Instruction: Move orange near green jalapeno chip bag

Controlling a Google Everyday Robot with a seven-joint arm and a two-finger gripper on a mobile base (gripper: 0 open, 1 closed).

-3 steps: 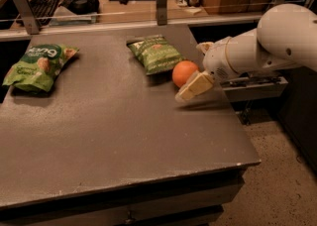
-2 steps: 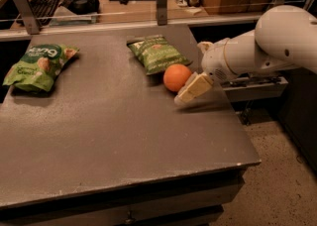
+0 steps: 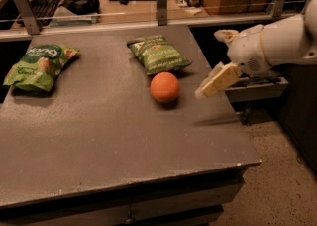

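The orange (image 3: 164, 87) rests on the grey table (image 3: 114, 136), just in front of the near corner of the darker olive-green jalapeno chip bag (image 3: 157, 54); it sits close to the bag, almost touching it. My gripper (image 3: 211, 64) hangs at the table's right edge, to the right of the orange and apart from it. It is open and holds nothing. Its pale lower finger (image 3: 218, 80) points down-left toward the orange.
A brighter lime-green chip bag (image 3: 39, 66) with white lettering lies at the far left of the table. A rail with posts (image 3: 161, 2) runs along the back edge. A desk with a keyboard and clutter stands behind it. Floor lies to the right.
The orange has moved left and toward me, off the gripper's finger, and now lies free by the bag. My gripper has pulled back to the right.
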